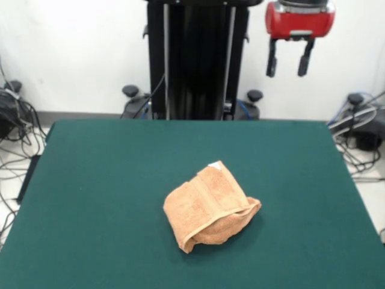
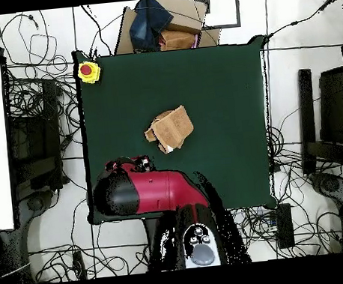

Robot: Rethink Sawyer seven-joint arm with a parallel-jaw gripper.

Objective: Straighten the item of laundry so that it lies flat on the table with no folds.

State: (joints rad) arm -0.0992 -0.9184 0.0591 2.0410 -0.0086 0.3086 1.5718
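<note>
Hovering released and empty over the counter's [image 1: 90,180] pedestal-side edge, the gripper [image 1: 290,65] must next descend onto the mid-counter crumpled towel's [image 1: 209,208] tagged corner.

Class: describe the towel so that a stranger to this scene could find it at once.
Start from the green table in front of the robot's black pedestal. Near the table's middle lies the towel, an orange-tan terry bundle folded over itself. It is the only thing on the green top in the front view, with a small white tag at its far corner.
</note>
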